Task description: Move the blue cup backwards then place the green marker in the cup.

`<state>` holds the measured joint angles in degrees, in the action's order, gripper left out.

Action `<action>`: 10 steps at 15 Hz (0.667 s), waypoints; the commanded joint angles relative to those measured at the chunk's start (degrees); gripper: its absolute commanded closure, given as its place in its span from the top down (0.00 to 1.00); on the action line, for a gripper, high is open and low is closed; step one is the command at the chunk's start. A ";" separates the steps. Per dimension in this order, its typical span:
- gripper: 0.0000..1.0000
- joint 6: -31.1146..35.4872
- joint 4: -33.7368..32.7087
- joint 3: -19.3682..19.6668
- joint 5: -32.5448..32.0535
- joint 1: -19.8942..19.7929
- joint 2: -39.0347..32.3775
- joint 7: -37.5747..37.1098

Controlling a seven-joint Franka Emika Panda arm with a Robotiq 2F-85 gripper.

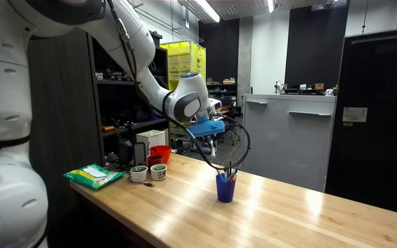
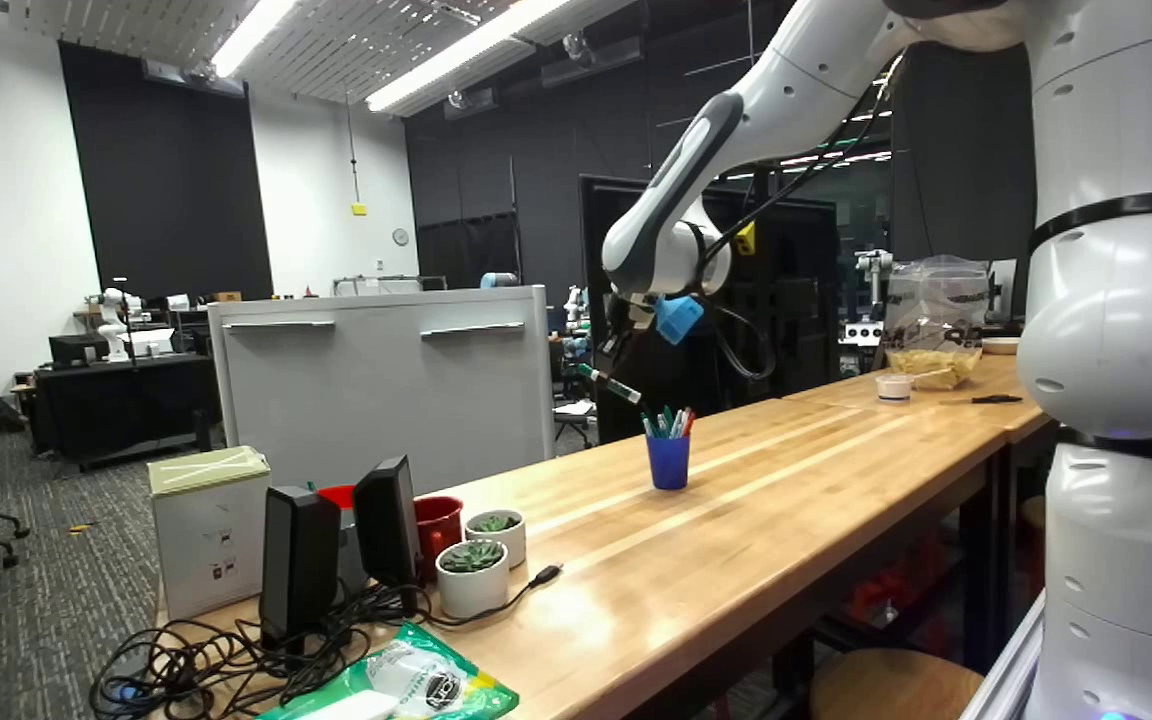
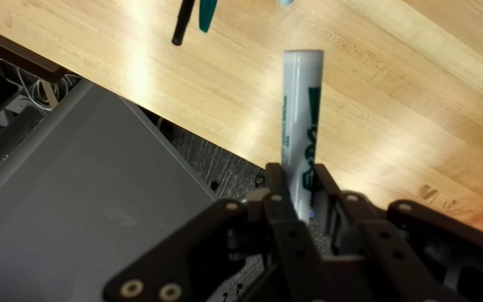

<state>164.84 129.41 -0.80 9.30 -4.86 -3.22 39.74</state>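
The green marker point(image 3: 302, 113) is clamped between the jaws, which are pressed against its two sides; a length of white barrel, lettered in dark green, is exposed beyond them. In an exterior view, the marker is held in the air and tilted, its green end higher, its pale end lower and nearer the blue cup point(image 2: 668, 466). The cup is stood upright on the table point(image 2: 786, 480), and several pens point(image 2: 676, 424) are contained in it, their tops seen above the rim. In the wrist view, the free end of the marker is separated from the ends of a black pen point(image 3: 180, 25) and a teal pen point(image 3: 206, 16). At one end of the table, well apart from the cup, two white pots point(image 1: 139, 176), a red mug point(image 1: 155, 161) and a green packet point(image 1: 87, 178) are grouped. A black cable plug point(image 1: 149, 184) is laid just beside the pots.
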 commanded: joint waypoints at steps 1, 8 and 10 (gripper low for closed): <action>0.05 0.11 1.41 0.10 -0.04 0.02 1.52 -1.05; 0.19 -0.03 0.39 0.06 -0.09 0.00 0.00 -1.80; 0.19 -0.03 0.39 0.09 -0.09 0.00 0.00 -1.89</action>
<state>164.82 129.80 -0.71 9.21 -4.86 -3.22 37.85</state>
